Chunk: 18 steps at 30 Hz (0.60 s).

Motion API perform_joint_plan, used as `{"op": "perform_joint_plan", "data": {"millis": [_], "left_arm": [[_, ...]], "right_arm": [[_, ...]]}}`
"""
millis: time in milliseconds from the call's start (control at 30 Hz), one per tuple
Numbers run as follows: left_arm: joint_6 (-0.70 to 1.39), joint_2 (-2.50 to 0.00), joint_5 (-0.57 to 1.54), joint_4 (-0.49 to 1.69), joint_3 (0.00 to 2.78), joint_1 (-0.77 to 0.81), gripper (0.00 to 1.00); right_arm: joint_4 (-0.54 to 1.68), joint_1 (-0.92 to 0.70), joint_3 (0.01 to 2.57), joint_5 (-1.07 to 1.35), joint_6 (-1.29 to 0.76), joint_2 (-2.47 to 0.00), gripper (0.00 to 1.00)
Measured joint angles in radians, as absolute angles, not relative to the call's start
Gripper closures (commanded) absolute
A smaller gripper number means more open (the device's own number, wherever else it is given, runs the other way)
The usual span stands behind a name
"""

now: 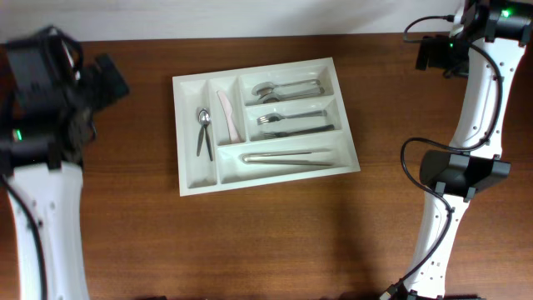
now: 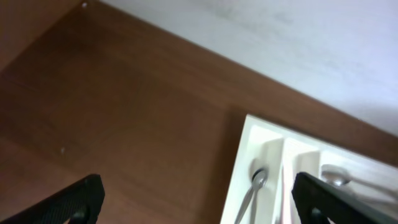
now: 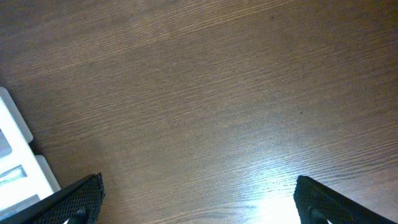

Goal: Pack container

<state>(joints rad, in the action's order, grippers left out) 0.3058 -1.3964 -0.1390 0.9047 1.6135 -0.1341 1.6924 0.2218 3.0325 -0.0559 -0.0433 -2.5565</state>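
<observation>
well, one white container (image 1: 198, 173) lies at the middle of the overhead frame on the brown table (image 1: 250, 242), turned slightly. it has five compartments: two narrow ones at its left and three long ones stacked at its right. the leftmost narrow slot holds two small spoons (image 1: 202, 132), and the next holds one pale knife (image 1: 228, 115). the upper long slot has spoons (image 1: 287, 90), the middle one forks (image 1: 291, 123), and the lower one long thin metal pieces (image 1: 287, 157); their counts are too small to tell. two arms stand well apart from the container: the left arm (image 1: 46, 208) at the left edge of the frame and the right arm (image 1: 481, 92) at the right edge. the left gripper (image 2: 199, 208) has its fingers spread wide and empty, with the container's corner at the lower right of its view. the right gripper (image 3: 199, 208) is likewise spread wide and empty over the wood, with a sliver of the container at the left edge.
</observation>
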Motion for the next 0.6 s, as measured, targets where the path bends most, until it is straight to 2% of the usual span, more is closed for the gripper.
{"op": "perform_joint_plan", "data": {"millis": [133,333,467,600], "left_arm": [[0.306,-1.239,-0.150,0.859,1.407,-0.134,0.01],[0.297,-0.976,-0.159,0.672,1.082,-0.134,0.01],[0.235,-0.802,-0.166,0.536,0.876,-0.122,0.01],[0.153,-0.658,-0.165,0.499,0.723,-0.094,0.01]], "right_arm": [[1.693,0.222,3.033,-0.057,-0.044,-2.556,0.01],[1.692,0.222,3.033,-0.056,-0.044,-2.556,0.01],[1.692,0.222,3.033,-0.056,-0.043,-2.556,0.01],[1.693,0.222,3.033,-0.056,-0.043,-2.556,0.01]]}}
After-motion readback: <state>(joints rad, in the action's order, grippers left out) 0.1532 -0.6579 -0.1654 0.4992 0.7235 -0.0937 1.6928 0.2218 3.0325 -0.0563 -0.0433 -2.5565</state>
